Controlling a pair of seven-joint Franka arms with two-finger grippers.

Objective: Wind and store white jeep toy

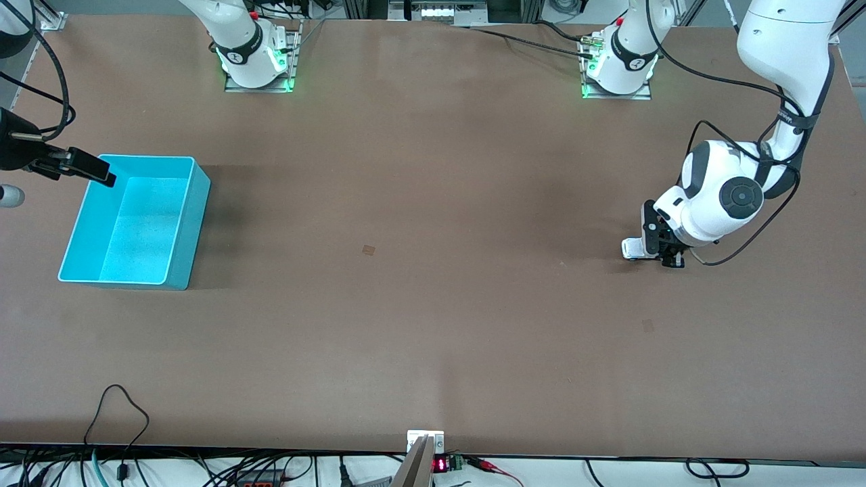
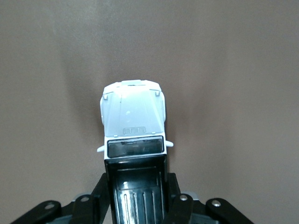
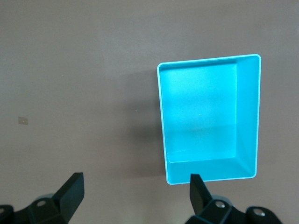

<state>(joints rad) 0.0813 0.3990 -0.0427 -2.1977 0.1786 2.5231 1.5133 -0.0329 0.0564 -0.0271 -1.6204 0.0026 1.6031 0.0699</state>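
The white jeep toy (image 1: 632,249) stands on the brown table toward the left arm's end. My left gripper (image 1: 659,251) is down at the table and shut on it. In the left wrist view the black fingers (image 2: 174,193) press both sides of the jeep's black roof, my left gripper (image 2: 135,189) holds the rear, and the white hood of the jeep toy (image 2: 133,116) sticks out past the fingers. My right gripper (image 1: 59,184) hangs open over the table beside the teal bin (image 1: 193,230), nothing between its fingers (image 3: 72,189). From the right wrist, my right gripper (image 3: 135,189) is off the bin's rim (image 3: 161,116).
The teal bin has nothing in it and sits toward the right arm's end of the table. A small tape mark (image 1: 369,249) lies near the table's middle. Cables run along the table edge nearest the front camera.
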